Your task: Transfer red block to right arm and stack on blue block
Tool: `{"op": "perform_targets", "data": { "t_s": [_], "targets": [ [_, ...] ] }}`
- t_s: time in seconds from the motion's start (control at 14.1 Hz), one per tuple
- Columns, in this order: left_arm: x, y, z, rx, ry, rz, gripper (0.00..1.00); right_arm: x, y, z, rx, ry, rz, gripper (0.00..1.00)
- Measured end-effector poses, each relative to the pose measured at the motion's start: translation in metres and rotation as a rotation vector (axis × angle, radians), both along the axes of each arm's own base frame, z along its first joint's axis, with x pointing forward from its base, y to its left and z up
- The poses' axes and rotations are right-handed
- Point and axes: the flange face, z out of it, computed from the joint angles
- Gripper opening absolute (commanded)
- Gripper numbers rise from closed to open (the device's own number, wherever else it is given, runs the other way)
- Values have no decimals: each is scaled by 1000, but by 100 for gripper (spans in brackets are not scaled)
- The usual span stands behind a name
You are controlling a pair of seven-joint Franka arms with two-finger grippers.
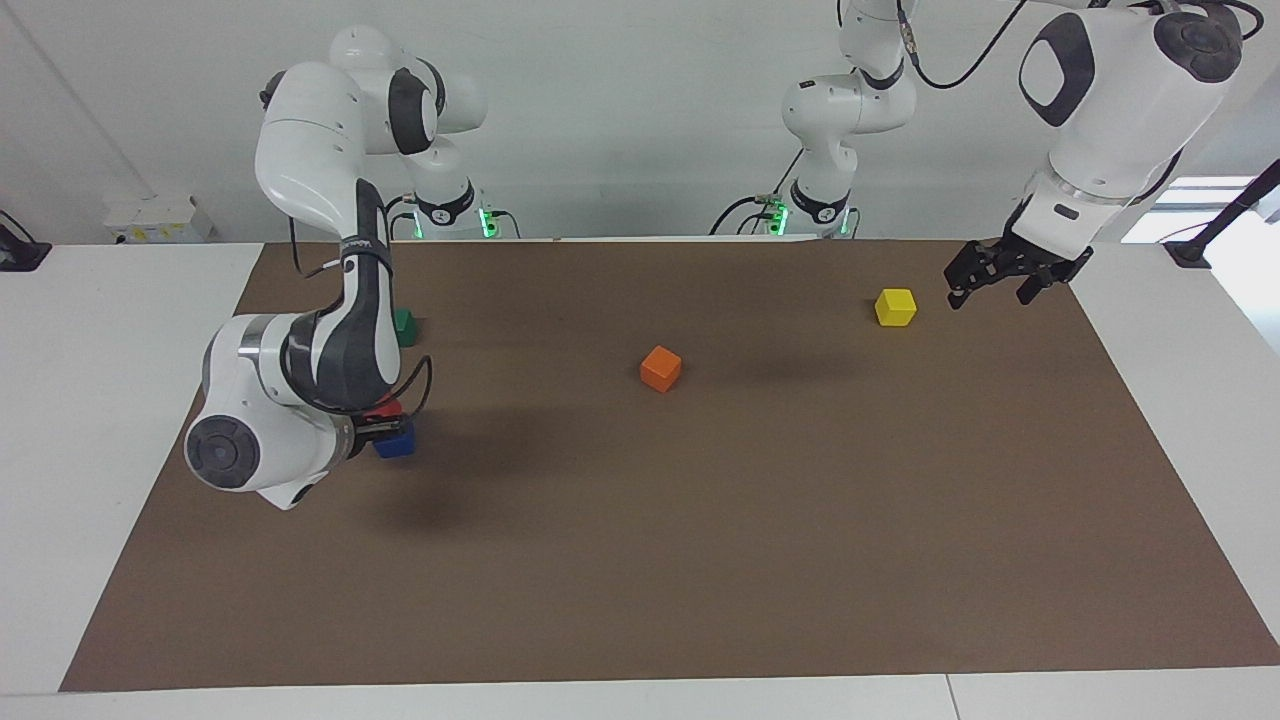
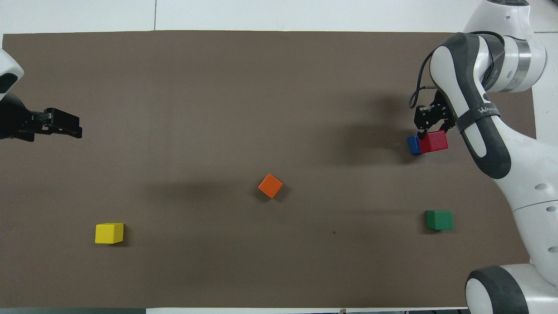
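The red block [image 1: 383, 408] sits between the fingers of my right gripper [image 1: 376, 428], which is shut on it. It is directly over the blue block [image 1: 397, 441], at the right arm's end of the brown mat. From above, the red block [image 2: 437, 141] covers most of the blue block [image 2: 413, 145]; only a blue strip shows. I cannot tell whether the two blocks touch. The right gripper [image 2: 429, 127] reaches down from the wrist beside them. My left gripper [image 1: 990, 293] hangs open and empty in the air beside the yellow cube, at the left arm's end, and waits [image 2: 77, 127].
An orange cube [image 1: 660, 368] lies mid-mat. A yellow cube [image 1: 895, 306] lies toward the left arm's end, near the robots. A green cube [image 1: 404, 326] stands near the robots, half hidden by the right forearm. The brown mat [image 1: 700, 560] covers the table.
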Motion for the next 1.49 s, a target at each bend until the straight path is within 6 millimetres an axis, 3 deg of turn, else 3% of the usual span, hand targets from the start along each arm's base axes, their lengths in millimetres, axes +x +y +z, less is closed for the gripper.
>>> {"op": "perform_targets", "data": {
  "t_s": [1.49],
  "targets": [
    [0, 0, 0, 0, 0, 0, 100, 3, 1, -2, -15, -27, -6, 0]
  ]
}}
